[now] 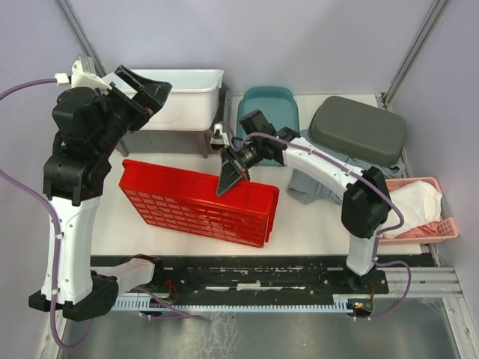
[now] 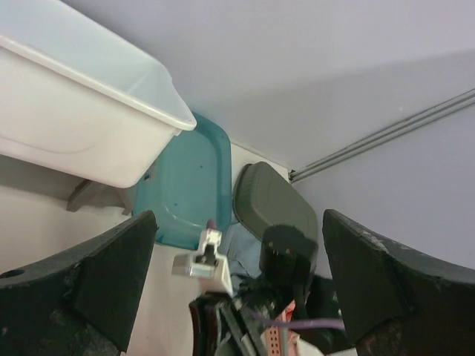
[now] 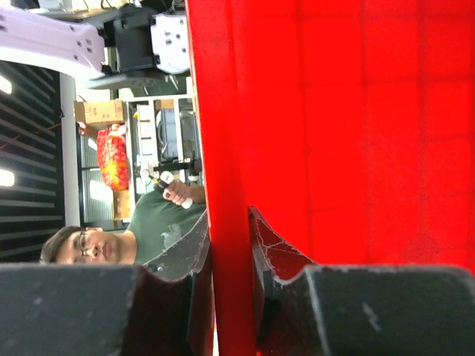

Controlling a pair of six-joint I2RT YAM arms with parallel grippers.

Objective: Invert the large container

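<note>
The white table (image 1: 314, 224) was busy. A red crate (image 1: 194, 206) sat tilted on its near-left stretch. At the far left, a grey stand (image 1: 198, 138) carried a white tub (image 1: 187, 101). A teal tray (image 1: 273, 105) lay far centre and a grey lid (image 1: 358, 129) far right, with a grey-blue cloth (image 1: 307, 187) just nearer. A pink basket (image 1: 426, 232) sat at the right edge.

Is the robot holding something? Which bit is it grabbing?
Yes. The right gripper pinches the red crate by the thin upper edge of its wall. The left gripper is open and holds nothing.
</note>
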